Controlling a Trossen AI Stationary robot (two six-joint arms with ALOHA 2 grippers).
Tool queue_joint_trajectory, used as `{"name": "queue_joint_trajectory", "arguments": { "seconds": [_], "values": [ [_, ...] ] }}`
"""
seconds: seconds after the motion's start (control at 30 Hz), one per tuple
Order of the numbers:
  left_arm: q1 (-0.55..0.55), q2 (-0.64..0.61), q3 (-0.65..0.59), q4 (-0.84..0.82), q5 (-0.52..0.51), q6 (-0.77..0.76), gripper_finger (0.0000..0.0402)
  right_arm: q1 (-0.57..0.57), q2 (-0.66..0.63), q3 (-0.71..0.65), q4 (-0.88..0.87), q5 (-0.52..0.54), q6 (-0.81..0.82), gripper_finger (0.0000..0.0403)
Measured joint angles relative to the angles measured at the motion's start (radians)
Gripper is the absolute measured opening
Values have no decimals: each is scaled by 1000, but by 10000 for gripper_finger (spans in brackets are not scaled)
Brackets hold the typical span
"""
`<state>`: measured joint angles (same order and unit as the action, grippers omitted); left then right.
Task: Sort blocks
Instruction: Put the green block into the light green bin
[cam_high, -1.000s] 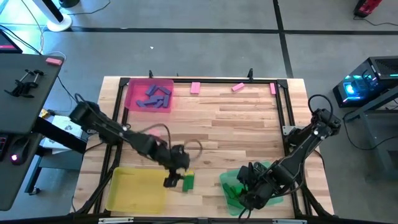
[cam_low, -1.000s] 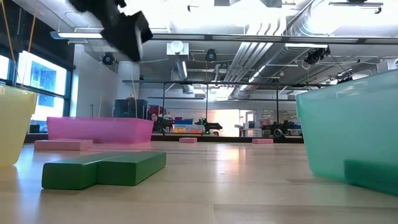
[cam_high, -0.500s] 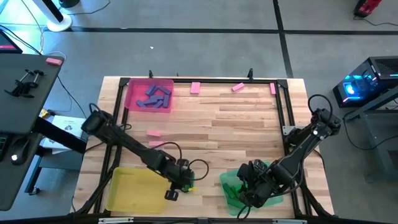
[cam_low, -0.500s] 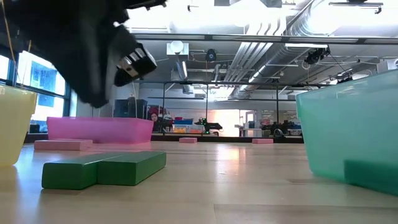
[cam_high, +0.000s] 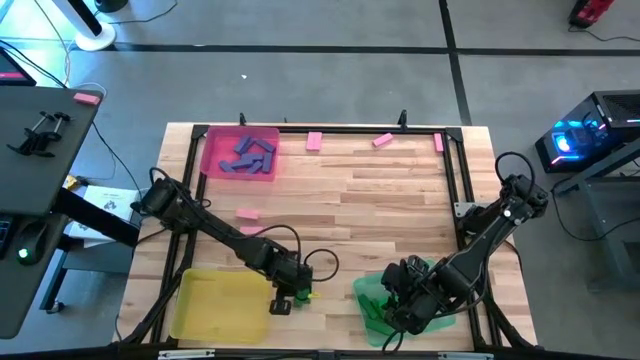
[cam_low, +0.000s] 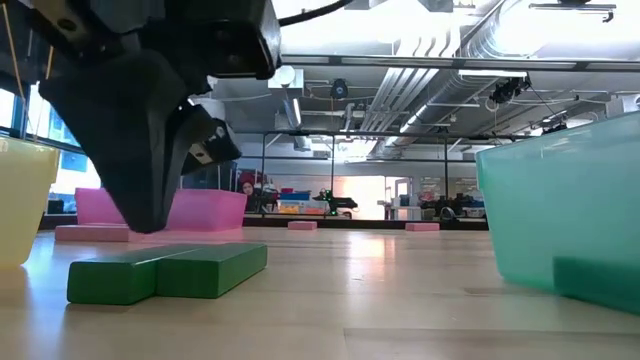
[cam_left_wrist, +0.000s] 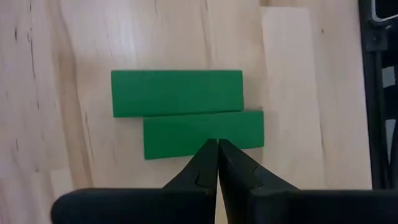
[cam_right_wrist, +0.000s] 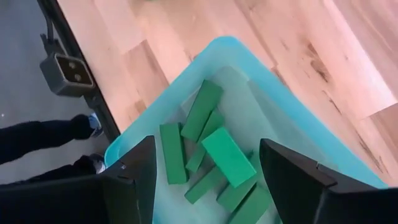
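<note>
At the near edge of the table, between the yellow tray (cam_high: 218, 305) and the green tray (cam_high: 372, 296), the left gripper (cam_left_wrist: 217, 144) hangs just above two green blocks lying side by side on the bare wood. Its fingers are pressed together with nothing between them, and their tips point at the long edge of the nearer green block (cam_left_wrist: 203, 133); the other green block (cam_left_wrist: 176, 93) touches that one along its length, shifted a little sideways. From table height the same pair shows as two low green blocks (cam_low: 165, 272) with the dark gripper body (cam_low: 150, 120) hovering over them.

To the right, the right gripper (cam_right_wrist: 208, 165) waits over the green tray (cam_right_wrist: 186, 93), jaws spread wide and empty, with a heap of green blocks (cam_right_wrist: 211, 152) lying in the tray below it.

Further in, two pink blocks lie on the wood near the left arm. At the far left corner the pink tray (cam_high: 212, 150) holds several purple-blue blocks (cam_high: 248, 155). Along the far edge lie three more pink blocks (cam_high: 314, 141), spaced apart.
</note>
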<state>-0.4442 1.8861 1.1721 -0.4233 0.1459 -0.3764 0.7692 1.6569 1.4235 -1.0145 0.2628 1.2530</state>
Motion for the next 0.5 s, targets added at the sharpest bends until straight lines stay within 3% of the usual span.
{"name": "queue_joint_trajectory", "arguments": {
  "seconds": [0.5],
  "values": [
    [40, -1, -47, 51, 50, 30, 0, -46, 0, 0, -1, 23, -5, 220]
  ]
}}
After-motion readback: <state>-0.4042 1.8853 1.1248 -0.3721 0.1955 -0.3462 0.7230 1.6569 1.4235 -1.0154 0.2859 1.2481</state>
